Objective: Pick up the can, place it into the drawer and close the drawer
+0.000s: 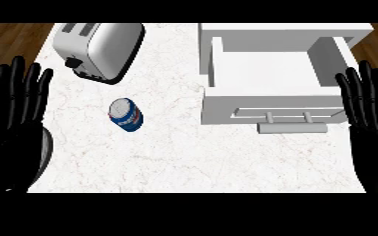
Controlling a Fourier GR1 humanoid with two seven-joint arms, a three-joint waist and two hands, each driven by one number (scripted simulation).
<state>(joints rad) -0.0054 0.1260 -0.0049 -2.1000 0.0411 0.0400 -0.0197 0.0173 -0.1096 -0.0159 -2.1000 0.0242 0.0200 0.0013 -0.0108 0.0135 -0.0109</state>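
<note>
The counter [184, 165] is white marble-patterned and carries all items. The drawer [269, 80], white and pulled open, occupies the counter's far right corner area; its front panel with a grey handle [291, 128] faces the near edge. The toaster [103, 50], silver with black trim, lies toward the far left corner. The left hand [22, 120] rests at the counter's left edge, fingers straight and released, holding nothing. The right hand [362, 115] rests at the right edge beside the drawer, fingers likewise straight and released. The can [126, 115], blue with a silver top, stands left of centre, just near of the toaster, well apart from both hands' fingers and outside the drawer.
</note>
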